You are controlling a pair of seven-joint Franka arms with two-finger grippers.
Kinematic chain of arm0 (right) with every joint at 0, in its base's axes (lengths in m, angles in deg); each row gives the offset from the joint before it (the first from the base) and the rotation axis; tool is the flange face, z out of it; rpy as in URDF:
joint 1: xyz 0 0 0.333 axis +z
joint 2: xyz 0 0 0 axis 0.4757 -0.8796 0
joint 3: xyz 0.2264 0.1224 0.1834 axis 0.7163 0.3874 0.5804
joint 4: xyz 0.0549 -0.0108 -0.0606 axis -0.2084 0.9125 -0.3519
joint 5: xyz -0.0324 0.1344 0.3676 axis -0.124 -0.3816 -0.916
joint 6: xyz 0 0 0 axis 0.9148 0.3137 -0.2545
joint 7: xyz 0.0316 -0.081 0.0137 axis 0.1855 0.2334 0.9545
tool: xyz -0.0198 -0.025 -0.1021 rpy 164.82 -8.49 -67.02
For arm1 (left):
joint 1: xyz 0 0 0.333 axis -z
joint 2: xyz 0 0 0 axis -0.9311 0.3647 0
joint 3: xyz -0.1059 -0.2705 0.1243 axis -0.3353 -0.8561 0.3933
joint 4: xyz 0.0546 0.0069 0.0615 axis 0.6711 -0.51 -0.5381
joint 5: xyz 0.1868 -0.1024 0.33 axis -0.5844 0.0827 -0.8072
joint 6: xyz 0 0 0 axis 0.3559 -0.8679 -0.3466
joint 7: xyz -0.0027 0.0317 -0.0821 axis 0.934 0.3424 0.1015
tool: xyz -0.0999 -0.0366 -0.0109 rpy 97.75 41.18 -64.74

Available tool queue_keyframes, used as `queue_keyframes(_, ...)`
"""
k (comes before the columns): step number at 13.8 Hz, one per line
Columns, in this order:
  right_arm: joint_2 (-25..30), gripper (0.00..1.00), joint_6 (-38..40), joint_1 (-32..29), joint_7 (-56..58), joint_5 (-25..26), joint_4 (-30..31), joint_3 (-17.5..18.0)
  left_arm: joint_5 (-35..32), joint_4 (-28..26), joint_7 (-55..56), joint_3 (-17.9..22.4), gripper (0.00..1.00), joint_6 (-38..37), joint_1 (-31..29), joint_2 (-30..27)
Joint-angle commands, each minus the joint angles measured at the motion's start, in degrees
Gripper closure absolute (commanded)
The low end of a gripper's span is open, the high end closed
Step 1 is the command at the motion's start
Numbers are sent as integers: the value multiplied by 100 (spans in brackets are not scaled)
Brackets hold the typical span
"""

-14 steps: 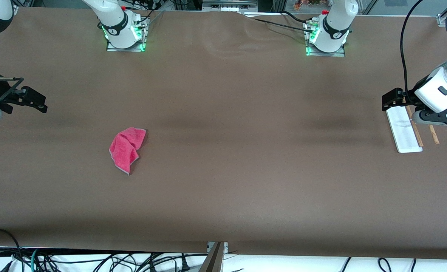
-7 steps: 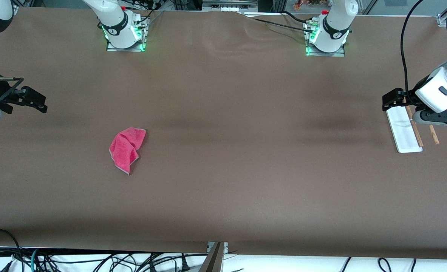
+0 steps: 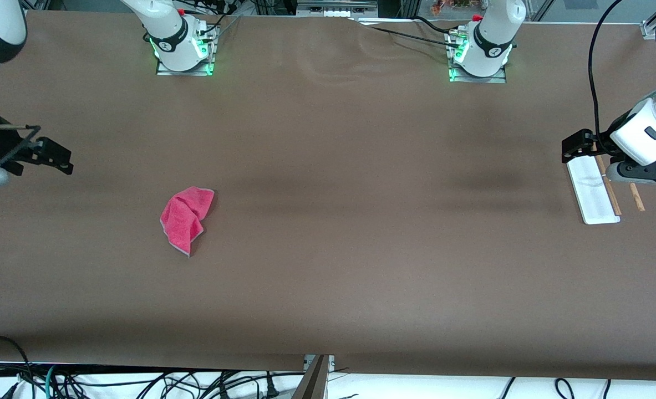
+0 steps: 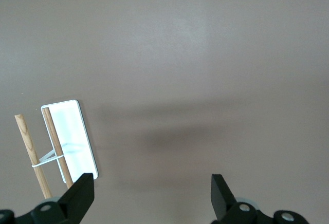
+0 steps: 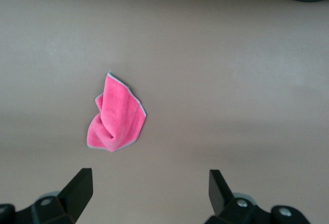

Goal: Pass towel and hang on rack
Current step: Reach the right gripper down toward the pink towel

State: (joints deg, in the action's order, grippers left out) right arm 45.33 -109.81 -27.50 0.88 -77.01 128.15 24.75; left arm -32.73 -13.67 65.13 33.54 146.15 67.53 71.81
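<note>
On the bench: the towel [image 3: 186, 219] lay crumpled in a loose fold toward the right arm's end, flat on the brown surface and touched by nothing.
Towel in the right wrist view: the pink-red cloth [image 5: 116, 115] showed its thin grey edging, with bare bench all round it.
Rack: the rack [image 3: 593, 191] sat at the left arm's end of the bench, well apart from the towel, a white base plate with two wooden rods beside it.
Rack in the left wrist view: the plate [image 4: 72, 137] and both rods were bare, with no cloth on them.
Right gripper: the right gripper [image 3: 56, 159] hung over the bench near the right arm's end, fingers spread wide and holding nothing; the towel was near it but not under it.
Left gripper: the left gripper [image 3: 577, 147] hovered over the rack's edge, fingers spread wide and empty; this arm appeared to be waiting.
Done: nothing of the task, judging by how things lay; the towel was not picked up, not passed and not hung.
Left: all of it, as I judged: the right gripper had to reach and pinch the towel, carry it toward the middle, hand it to the left gripper, and the left gripper had to drape it on a rod.
</note>
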Motion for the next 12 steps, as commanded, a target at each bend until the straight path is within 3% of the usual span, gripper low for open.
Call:
queue_keyframes(1,-520,0,-387,24,39,41,-133,-2,118,196,-146,8,0,-79,-23,82)
queue_keyframes(6,-1461,0,-1582,295,30,15,-124,59,532,187,-146,61,0,36,-181,91)
queue_keyframes(12,-2849,0,-3665,586,48,6,-115,94,480,187,-163,61,0,18,-182,91)
